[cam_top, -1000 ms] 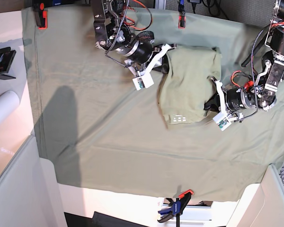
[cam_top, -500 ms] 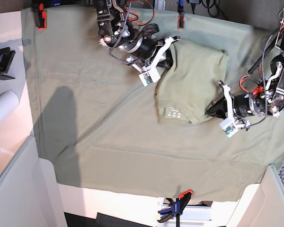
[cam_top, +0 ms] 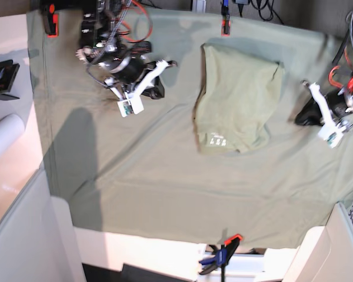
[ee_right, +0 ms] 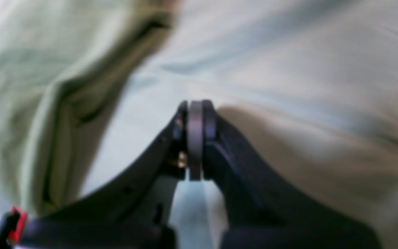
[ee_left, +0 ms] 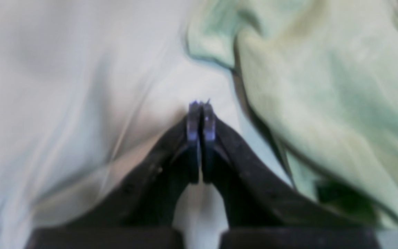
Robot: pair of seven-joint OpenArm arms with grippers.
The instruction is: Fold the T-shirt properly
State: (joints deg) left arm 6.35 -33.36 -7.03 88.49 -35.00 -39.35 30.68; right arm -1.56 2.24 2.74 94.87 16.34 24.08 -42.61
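The T-shirt [cam_top: 238, 100] lies folded into a compact rectangle on the grey-green sheet [cam_top: 135, 170], its white label print at the near edge. Nothing holds it. My right gripper [cam_top: 157, 89] is left of the shirt, shut and empty, well apart from it. In the right wrist view the shut gripper [ee_right: 195, 108] hovers over the sheet [ee_right: 288, 69] with the T-shirt [ee_right: 29, 90] to its left. My left gripper [cam_top: 300, 116] is right of the shirt, also shut and empty. The left wrist view shows this gripper [ee_left: 200, 108] above the sheet [ee_left: 64, 86], beside the T-shirt [ee_left: 323, 90].
Red clamps [cam_top: 52, 23] [cam_top: 226, 26] pin the sheet at the far edge, and a blue-and-orange clamp [cam_top: 220, 255] grips the near edge. A white roll [cam_top: 3, 138] and a black fixture [cam_top: 0, 76] sit off the sheet's left. Grey panels [cam_top: 23, 235] flank the near corners.
Both arms have pulled outward from the shirt, the right gripper's arm toward the base view's left and the left gripper's arm toward its right. The shirt lies flatter, with its far edge nearer the clamp.
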